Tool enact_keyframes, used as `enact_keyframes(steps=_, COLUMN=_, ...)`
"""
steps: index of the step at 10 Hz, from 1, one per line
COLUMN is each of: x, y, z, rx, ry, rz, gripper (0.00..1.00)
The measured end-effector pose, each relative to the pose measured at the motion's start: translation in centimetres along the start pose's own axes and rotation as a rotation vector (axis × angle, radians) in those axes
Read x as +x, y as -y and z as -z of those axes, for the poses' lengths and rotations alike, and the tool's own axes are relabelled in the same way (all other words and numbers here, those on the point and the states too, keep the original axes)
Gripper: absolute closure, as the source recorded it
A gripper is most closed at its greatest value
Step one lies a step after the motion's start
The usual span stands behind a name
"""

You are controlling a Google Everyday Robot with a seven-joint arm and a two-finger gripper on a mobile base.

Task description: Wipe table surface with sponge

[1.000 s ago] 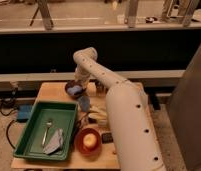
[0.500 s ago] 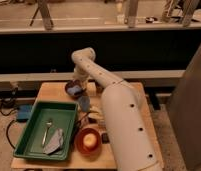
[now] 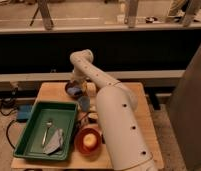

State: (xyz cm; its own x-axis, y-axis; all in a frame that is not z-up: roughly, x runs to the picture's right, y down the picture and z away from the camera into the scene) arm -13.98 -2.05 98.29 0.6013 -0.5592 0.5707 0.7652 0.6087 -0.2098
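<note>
Lighting is warm and moderately dim, apparently from overhead. The white arm (image 3: 116, 115) is the brightest surface, with soft highlights along its upper side. The table (image 3: 139, 107) shows yellowish tones. The pincer (image 3: 81, 89) sits low over the table, in shade beneath the arm. The whole frame is soft, with fine detail blurred.
</note>
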Motion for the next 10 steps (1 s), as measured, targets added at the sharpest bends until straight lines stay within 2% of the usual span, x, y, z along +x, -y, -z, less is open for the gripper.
enact_keyframes(steps=5, x=-0.2, y=0.2, z=-1.3, rx=-0.013, ry=0.02, rz=0.005, gripper=0.32)
enact_keyframes(steps=6, x=-0.2, y=0.3, z=-1.6, rx=-0.017, ry=0.022, rz=0.007, gripper=0.39)
enact_keyframes(steps=10, x=0.0, y=0.6, z=-2.2, rx=-0.031, ry=0.03, rz=0.009, gripper=0.79)
